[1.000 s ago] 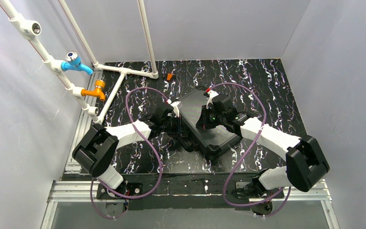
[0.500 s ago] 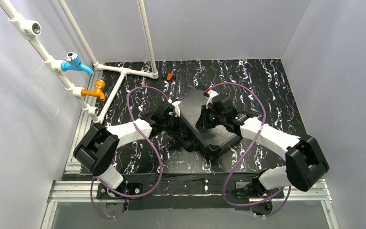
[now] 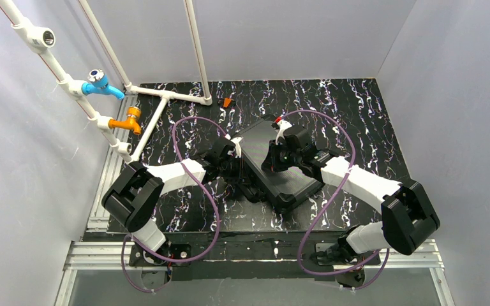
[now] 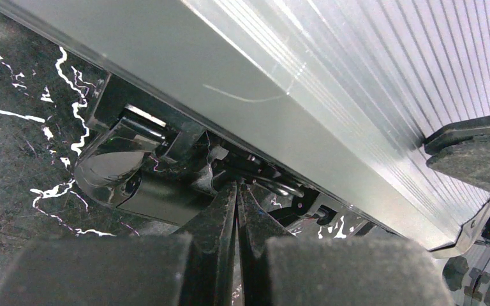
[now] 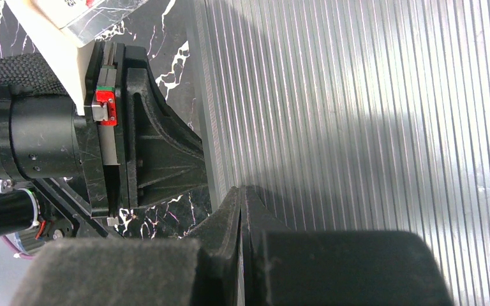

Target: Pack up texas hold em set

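The silver-grey briefcase (image 3: 274,167) lies closed and slanted in the middle of the marbled table. Its ribbed lid fills much of the right wrist view (image 5: 370,115) and the upper right of the left wrist view (image 4: 332,83). My left gripper (image 3: 237,167) is shut, its tips at the case's left long side by the handle (image 4: 118,175) and a latch (image 4: 274,185). My right gripper (image 3: 273,160) is shut and rests its tips on the lid near its left edge (image 5: 240,191). Chips and card decks are hidden.
White pipes with a blue tap (image 3: 99,83) and an orange tap (image 3: 129,119) run along the left and back. A small orange thing (image 3: 228,102) lies at the back of the table. Purple cables (image 3: 198,185) loop beside both arms.
The left arm has edged a little to the right, closer to the case's left side. The right arm and the case have hardly moved.
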`<state>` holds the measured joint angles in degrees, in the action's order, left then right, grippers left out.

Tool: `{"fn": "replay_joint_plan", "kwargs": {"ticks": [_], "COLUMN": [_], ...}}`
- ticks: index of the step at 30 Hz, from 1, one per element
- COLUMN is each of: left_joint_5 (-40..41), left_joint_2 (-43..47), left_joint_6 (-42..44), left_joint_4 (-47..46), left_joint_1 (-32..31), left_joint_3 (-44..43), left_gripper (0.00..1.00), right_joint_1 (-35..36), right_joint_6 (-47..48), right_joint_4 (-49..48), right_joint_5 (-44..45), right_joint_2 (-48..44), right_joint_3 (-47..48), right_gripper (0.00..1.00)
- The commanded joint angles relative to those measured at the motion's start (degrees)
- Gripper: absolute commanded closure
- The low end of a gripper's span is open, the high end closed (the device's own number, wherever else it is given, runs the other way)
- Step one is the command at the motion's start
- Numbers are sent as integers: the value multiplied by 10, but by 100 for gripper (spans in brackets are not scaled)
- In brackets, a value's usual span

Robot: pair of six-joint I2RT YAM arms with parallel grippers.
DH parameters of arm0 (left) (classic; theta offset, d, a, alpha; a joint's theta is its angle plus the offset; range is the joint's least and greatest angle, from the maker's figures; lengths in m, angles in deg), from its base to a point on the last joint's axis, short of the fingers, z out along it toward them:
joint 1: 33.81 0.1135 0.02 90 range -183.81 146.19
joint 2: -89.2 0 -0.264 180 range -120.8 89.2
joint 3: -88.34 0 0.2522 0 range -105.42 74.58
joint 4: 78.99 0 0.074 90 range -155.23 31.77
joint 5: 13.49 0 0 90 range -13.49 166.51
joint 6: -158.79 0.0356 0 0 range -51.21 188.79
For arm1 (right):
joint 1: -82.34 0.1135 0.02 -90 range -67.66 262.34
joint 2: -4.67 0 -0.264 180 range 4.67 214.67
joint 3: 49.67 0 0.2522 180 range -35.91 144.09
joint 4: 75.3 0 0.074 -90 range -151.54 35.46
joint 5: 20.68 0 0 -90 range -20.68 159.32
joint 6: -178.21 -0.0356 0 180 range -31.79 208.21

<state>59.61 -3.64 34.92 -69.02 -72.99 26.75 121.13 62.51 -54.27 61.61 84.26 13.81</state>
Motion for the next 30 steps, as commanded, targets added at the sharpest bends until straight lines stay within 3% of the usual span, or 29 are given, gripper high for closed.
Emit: {"fn": "replay_joint_plan", "kwargs": {"ticks": [1, 30], "left_joint_5": [22, 61], "left_joint_2": [-6, -1], "left_joint_6": [7, 8], "left_joint_4": [17, 34], "left_joint_1": [-3, -4], "left_joint_3": [-1, 20], "left_gripper": [100, 100], "right_joint_1": [-1, -1], "right_joint_6": [33, 34], "right_joint_4": [149, 154], "right_joint_5": [43, 43], "right_joint_2": [48, 47], "right_joint_3": [-41, -37], "right_gripper": [98, 98]}}
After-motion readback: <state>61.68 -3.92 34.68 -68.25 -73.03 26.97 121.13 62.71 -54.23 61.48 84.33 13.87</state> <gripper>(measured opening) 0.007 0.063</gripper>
